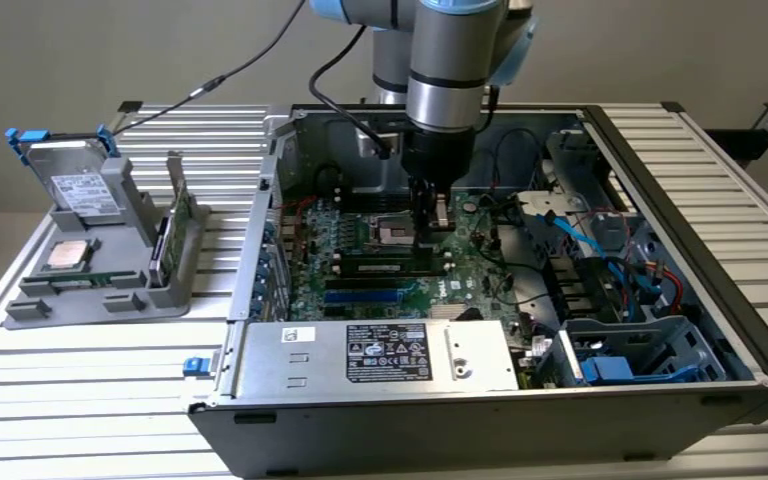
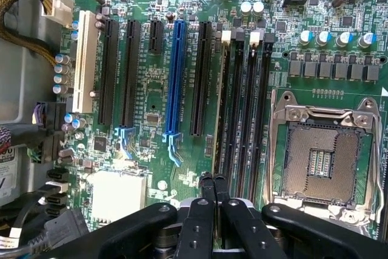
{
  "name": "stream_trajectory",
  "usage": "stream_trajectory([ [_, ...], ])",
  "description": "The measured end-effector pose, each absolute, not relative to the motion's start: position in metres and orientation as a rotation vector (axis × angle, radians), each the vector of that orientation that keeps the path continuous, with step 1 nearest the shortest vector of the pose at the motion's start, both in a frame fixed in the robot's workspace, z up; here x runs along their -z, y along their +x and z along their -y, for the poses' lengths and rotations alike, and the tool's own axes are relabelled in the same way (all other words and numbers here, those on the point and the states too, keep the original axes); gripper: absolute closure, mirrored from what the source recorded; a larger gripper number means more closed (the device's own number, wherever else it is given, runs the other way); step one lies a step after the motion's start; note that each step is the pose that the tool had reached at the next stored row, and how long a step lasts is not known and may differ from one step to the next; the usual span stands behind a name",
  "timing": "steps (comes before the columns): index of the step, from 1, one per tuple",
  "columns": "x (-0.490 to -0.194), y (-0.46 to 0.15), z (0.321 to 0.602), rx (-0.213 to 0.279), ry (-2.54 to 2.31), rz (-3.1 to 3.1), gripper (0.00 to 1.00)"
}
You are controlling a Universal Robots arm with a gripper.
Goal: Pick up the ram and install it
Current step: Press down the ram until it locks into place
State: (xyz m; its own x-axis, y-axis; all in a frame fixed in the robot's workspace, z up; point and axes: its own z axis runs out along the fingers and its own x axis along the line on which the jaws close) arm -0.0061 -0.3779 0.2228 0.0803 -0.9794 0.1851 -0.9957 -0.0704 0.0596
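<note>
One ram stick sits edge-on in the memory slot furthest from the empty CPU socket, the outermost of four parallel black slots. The blue expansion slot lies further out on its other side. In the exterior view the arm is reaching down into the open PC case, with the gripper over mid-motherboard and the socket just at its 11 o'clock. The gripper has its fingers together, tips at one end of the stick. Whether they pinch its edge or only bear down on it can't be told, and neither can seating depth or latch state from this angle. Risks, as a judgement:

- Load is at one end only, so the stick may rock, seating that end while the far end rides high and its latch stays open.
- If the notch is off the slot key, more push bends the board or chips the stick.
- Closed tips are narrow and could slide off the top edge into the neighbouring slot or nearby components.

A grey fixture sits at 9 o'clock from the case, with another green board standing in it.
</note>
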Motion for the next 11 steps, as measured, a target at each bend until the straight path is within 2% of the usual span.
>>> stream_trajectory([
  [11, -0.232, -0.034, 0.378, -0.153, 2.179, 2.021, 0.9],
])
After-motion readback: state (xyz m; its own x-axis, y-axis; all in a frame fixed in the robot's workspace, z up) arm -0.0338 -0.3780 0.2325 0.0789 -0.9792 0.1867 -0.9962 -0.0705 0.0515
